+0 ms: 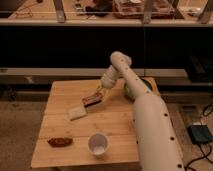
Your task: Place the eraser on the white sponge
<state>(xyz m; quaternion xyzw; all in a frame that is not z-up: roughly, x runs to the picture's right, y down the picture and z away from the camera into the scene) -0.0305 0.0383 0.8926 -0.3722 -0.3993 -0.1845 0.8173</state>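
Observation:
My gripper (pixel 98 93) is over the middle of the wooden table (pixel 115 120), at the end of the white arm that reaches in from the right. It is shut on the eraser (pixel 91 100), a dark flat block with a reddish-brown top, held just above the tabletop. The white sponge (pixel 76 112), a pale square pad, lies flat on the table just below and left of the eraser, apart from it.
A white paper cup (pixel 98 144) stands near the front edge. A reddish-brown lumpy object (pixel 59 142) lies at the front left. A green bowl (pixel 131 91) sits at the right behind the arm. Dark shelving runs behind the table.

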